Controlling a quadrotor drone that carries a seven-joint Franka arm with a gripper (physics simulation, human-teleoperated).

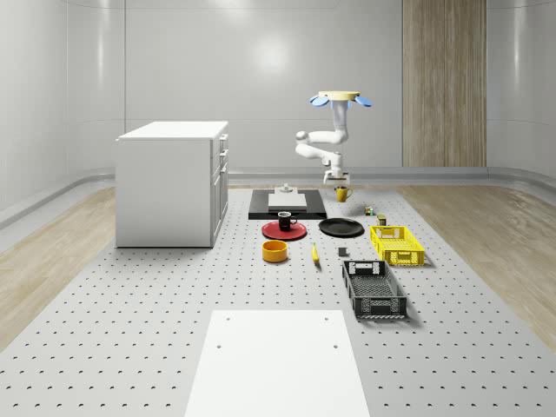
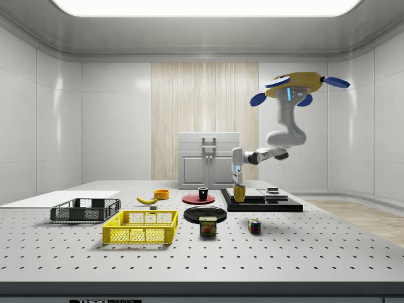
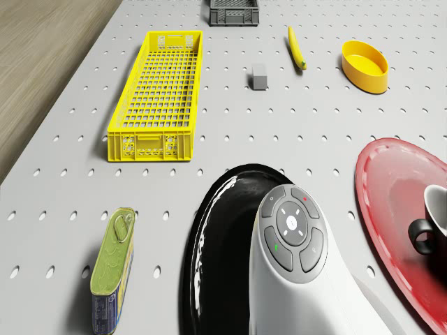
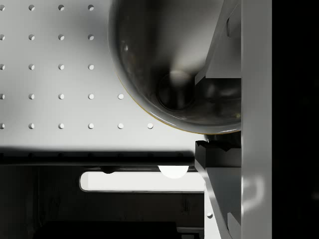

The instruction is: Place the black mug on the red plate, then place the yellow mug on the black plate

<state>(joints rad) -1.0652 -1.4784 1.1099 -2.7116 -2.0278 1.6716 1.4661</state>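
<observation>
The drone point(image 1: 340, 97) hovers above the far end of the desk point(image 1: 174, 295), beyond the black plate point(image 1: 340, 228), with its arm bent downward. The hand point(image 1: 340, 182) is clamped on the rim of the yellow mug point(image 1: 342, 194); in the wrist view one finger point(image 4: 219, 45) reaches inside the mug's point(image 4: 169, 74) dark hollow, and in the side view the mug point(image 2: 239, 193) hangs upright, lifted a little above the desk surface. That mug is just behind the black plate, beside the dark platform point(image 1: 287, 205). The black mug point(image 1: 285, 221) stands upright on the red plate point(image 1: 284, 230), which lies right next to the black plate. A yellow crate point(image 1: 397, 244) sits near the black plate.
</observation>
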